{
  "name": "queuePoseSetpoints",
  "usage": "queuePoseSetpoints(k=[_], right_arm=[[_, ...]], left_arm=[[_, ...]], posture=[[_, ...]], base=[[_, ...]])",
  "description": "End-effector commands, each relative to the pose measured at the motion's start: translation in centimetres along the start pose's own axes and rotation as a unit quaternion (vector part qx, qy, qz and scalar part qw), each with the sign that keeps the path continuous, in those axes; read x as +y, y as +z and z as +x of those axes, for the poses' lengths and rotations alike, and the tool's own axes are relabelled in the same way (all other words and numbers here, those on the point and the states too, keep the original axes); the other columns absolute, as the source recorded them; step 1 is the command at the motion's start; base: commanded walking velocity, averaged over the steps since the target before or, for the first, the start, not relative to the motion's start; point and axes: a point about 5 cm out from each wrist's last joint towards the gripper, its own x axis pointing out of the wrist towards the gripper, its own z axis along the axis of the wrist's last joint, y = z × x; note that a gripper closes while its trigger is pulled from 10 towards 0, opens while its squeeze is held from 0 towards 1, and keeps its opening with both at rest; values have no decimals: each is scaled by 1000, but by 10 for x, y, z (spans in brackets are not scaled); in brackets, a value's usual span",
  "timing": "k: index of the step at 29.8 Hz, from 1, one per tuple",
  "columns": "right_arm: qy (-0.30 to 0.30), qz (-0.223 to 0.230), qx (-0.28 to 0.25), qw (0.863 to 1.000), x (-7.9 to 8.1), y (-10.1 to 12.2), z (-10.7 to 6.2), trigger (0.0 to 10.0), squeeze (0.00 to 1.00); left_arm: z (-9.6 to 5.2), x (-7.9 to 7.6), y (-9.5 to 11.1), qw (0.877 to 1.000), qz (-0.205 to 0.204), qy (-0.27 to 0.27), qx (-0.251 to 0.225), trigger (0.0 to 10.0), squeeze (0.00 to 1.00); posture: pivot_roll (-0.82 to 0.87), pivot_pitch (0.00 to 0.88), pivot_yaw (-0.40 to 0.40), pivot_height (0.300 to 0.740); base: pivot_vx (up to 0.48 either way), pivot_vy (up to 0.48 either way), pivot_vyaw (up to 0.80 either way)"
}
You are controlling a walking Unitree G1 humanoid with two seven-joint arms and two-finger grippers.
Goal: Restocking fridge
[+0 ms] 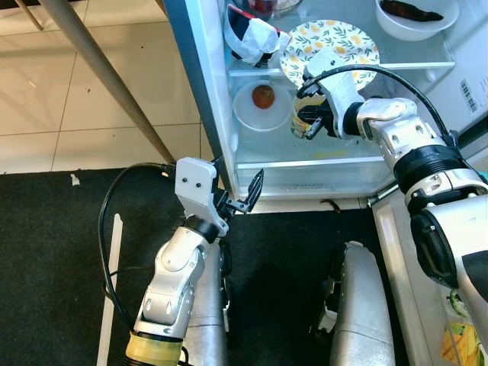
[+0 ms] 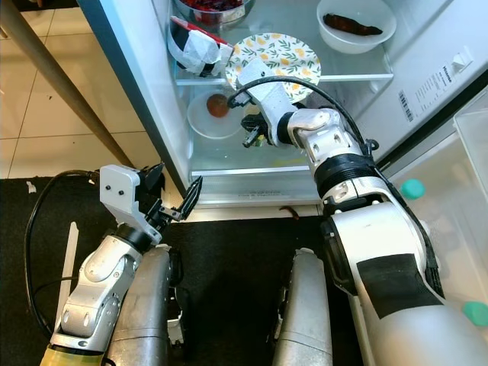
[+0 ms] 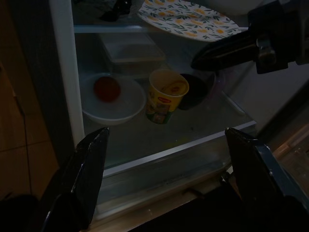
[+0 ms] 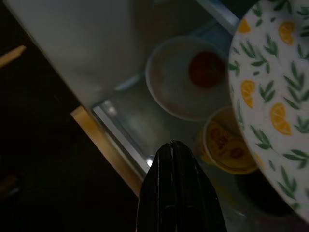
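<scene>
Inside the open fridge, a yellow noodle cup (image 3: 166,94) stands upright on the lower glass shelf (image 3: 193,140), next to a white bowl (image 3: 120,108) with a red fruit (image 3: 106,88) in it. My right gripper (image 4: 174,145) reaches in under the lemon-patterned plate (image 1: 335,42). It is shut with nothing in it, its tip just above the cup (image 4: 227,145) and apart from it. My left gripper (image 1: 238,189) hangs open and empty in front of the fridge's bottom edge.
The upper shelf carries a wrapped packet (image 1: 255,38) and a white bowl of dark food (image 1: 415,15). A clear box (image 3: 128,48) sits behind the fruit bowl. A slanted table leg (image 1: 107,76) crosses the tiles at left. The fridge door (image 2: 427,175) stands open at right.
</scene>
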Motion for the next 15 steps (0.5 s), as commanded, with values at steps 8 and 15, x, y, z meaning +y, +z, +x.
queuePoseSetpoints(k=[8, 15], right_arm=[[-62, -92, 41, 993, -7, 9, 2, 10000, 0], [-109, -127, 29, 985, -7, 21, 6, 10000, 0]], left_arm=[[-8, -4, -4, 1000, -9, -3, 10, 10000, 0], [-11, -4, -3, 1000, -8, -2, 11, 10000, 0]], posture=[[164, 463, 8, 565], [171, 473, 8, 565]], base=[[0, 0, 0], [0, 0, 0]])
